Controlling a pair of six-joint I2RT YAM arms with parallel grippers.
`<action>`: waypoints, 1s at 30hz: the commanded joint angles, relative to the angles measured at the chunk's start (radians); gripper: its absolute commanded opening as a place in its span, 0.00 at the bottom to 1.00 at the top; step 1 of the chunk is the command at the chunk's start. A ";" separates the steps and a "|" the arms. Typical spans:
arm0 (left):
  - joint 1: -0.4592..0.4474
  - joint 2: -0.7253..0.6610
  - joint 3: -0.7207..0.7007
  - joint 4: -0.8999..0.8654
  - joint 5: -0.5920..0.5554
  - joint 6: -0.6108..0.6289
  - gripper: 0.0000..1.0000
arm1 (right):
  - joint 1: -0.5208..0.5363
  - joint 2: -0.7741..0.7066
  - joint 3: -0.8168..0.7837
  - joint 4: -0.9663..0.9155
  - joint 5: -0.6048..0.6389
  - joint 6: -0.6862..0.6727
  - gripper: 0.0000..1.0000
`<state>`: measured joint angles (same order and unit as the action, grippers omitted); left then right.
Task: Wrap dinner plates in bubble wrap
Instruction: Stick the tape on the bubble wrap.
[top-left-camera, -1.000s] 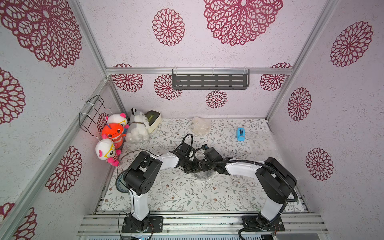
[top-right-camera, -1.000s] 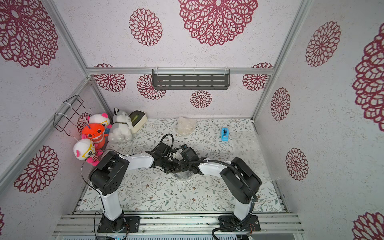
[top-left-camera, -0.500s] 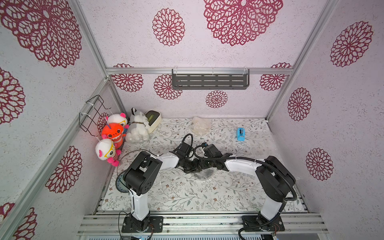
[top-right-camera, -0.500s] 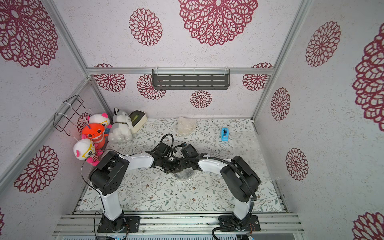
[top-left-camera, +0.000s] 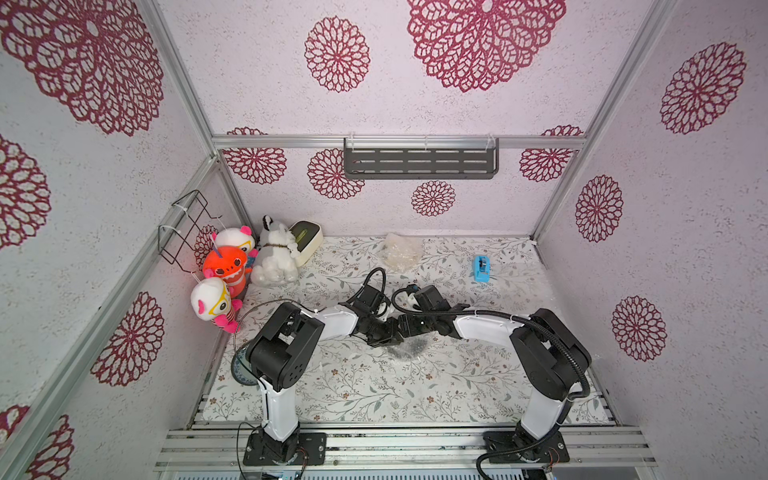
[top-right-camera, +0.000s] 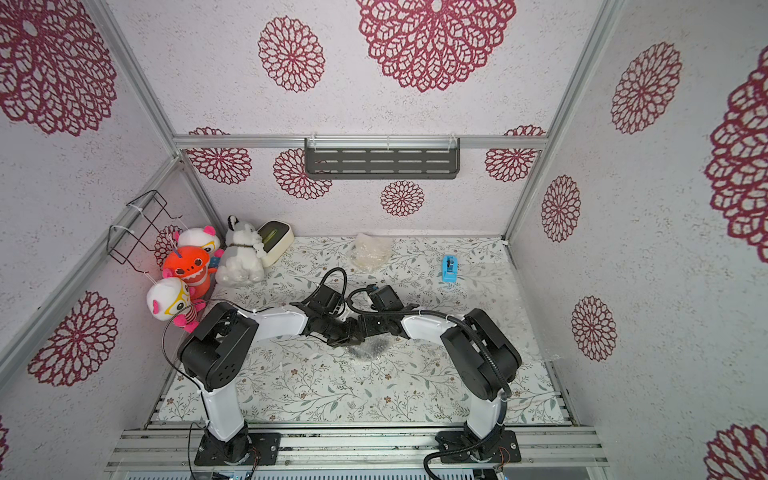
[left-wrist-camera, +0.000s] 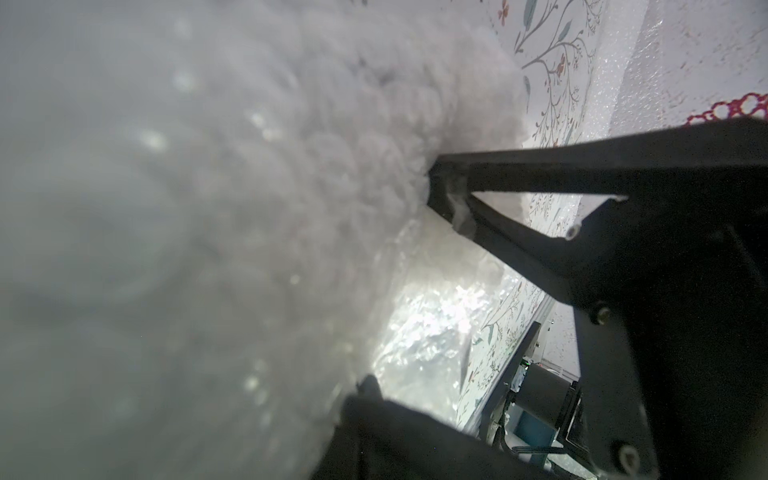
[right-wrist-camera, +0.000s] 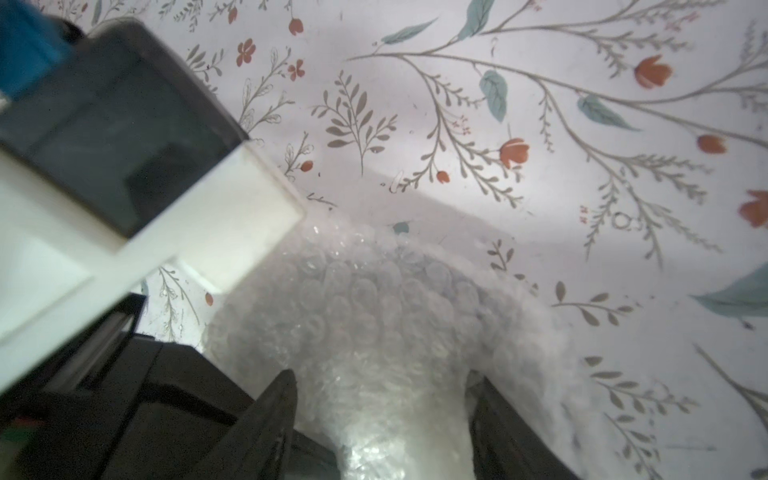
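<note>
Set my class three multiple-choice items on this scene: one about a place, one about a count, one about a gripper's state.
1. Where is the blue tape dispenser?
A) on the table, near its back right corner
B) on the wall shelf
C) in the wire basket

2. How many plush toys sit at the table's left?
A) two
B) four
C) six

3. How is the left gripper?
A) wide open
B) shut on the bubble wrap
C) gripping the dispenser

1A: seen there in both top views. 2B: two white, one orange, one grey. 3B: its fingers pinch wrap.
</note>
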<state>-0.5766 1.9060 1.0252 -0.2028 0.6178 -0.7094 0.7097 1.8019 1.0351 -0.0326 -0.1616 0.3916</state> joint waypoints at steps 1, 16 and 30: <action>-0.011 0.005 -0.028 -0.011 0.007 0.011 0.00 | 0.020 0.043 0.022 -0.066 -0.026 -0.010 0.62; -0.018 -0.016 -0.038 0.004 0.011 0.015 0.00 | 0.027 -0.048 -0.028 -0.120 0.106 0.055 0.64; -0.032 -0.001 -0.010 -0.032 0.004 0.031 0.00 | 0.027 -0.094 0.043 -0.195 0.067 -0.095 0.69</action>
<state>-0.5987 1.8915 1.0073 -0.1955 0.6342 -0.6987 0.7322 1.7424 1.0386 -0.1722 -0.0837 0.3790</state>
